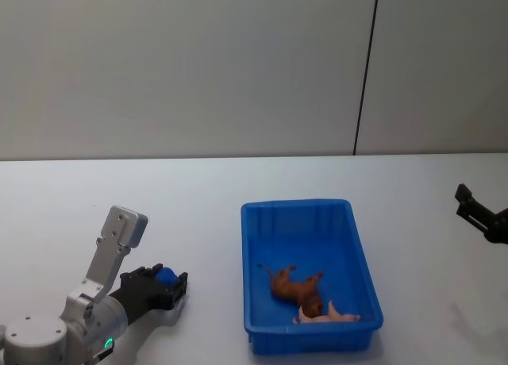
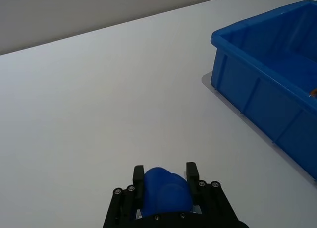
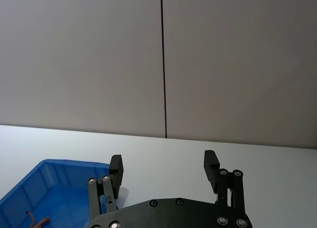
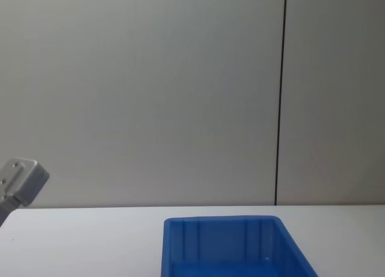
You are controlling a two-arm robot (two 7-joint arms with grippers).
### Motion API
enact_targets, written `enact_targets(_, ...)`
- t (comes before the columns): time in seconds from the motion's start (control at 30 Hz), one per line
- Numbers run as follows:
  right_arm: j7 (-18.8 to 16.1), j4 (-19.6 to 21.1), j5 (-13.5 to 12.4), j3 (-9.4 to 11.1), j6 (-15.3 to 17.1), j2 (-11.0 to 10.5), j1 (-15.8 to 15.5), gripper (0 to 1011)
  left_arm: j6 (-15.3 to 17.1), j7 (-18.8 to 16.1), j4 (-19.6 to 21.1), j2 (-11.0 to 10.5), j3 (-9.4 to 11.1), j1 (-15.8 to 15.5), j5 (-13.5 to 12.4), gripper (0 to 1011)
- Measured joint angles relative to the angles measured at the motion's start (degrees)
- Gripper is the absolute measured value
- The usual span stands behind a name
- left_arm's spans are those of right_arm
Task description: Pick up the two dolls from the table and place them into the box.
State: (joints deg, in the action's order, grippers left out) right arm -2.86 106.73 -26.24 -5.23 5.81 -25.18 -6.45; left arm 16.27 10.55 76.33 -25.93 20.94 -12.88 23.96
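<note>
A dark blue doll (image 1: 166,277) with a rounded head (image 2: 165,190) sits between the fingers of my left gripper (image 1: 176,286), which is closing on it over the white table (image 1: 198,222), left of the box. The blue box (image 1: 252,246) stands at the centre; inside it lie a brown-orange doll (image 1: 298,286) and a pale pink one. The box's near wall (image 2: 257,99) shows in the left wrist view. My right gripper (image 3: 164,169) is open and holds nothing, off to the right of the box near the view's edge (image 1: 476,213).
A grey wall with a dark vertical seam (image 1: 365,71) runs behind the table. Bare tabletop (image 2: 99,89) stretches between my left gripper and the box. The box's rim (image 4: 222,220) appears low in the chest view, with part of my left arm (image 4: 18,177) at the left.
</note>
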Motion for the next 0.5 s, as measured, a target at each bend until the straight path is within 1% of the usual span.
enact_targets(0.17,0.0,0.0,0.0,0.0,0.0,0.0,0.0,1001,-0.4,-0.2,0.3,0.0,-0.1,0.0,0.0,497)
enact_targets(0.5,0.0,0.0,0.0,0.0,0.0,0.0,0.0,1001,-3.3,-1.4,2.4,0.0,-0.6,0.0,0.2,433)
